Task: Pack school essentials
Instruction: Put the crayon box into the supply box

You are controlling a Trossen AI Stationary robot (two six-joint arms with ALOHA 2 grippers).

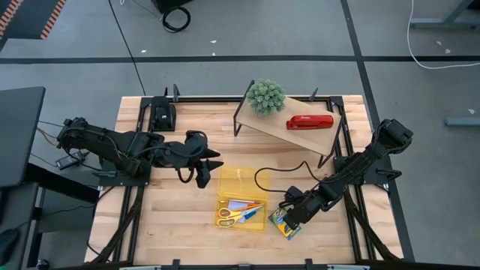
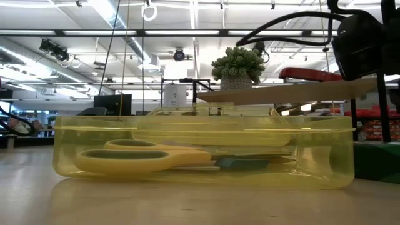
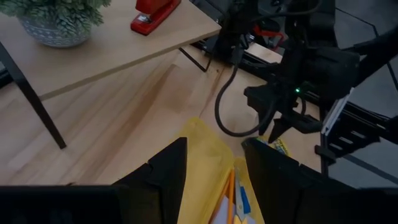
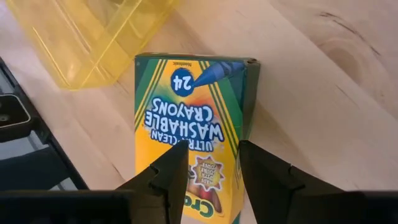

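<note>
A clear yellow box [image 1: 241, 172] stands on the table. It holds the yellow-handled scissors [image 1: 229, 217], orange pencils [image 1: 253, 208] and a pale blue notepad [image 1: 238, 203]. The scissors [image 2: 144, 156] lie flat on its floor. The green-and-yellow crayon box [image 1: 286, 223] lies flat on the table by the yellow box's near right corner. My right gripper [image 4: 213, 180] is open just above one end of the crayon box [image 4: 186, 124]. My left gripper [image 1: 210, 169] is open beside the yellow box's far left corner, with the box's edge [image 3: 205, 149] showing between its fingers.
A low wooden shelf [image 1: 300, 131] stands at the far right of the table with a potted plant [image 1: 265, 96] and a red stapler [image 1: 309, 122] on it. A black cable [image 1: 277, 180] loops over the table between the shelf and the yellow box.
</note>
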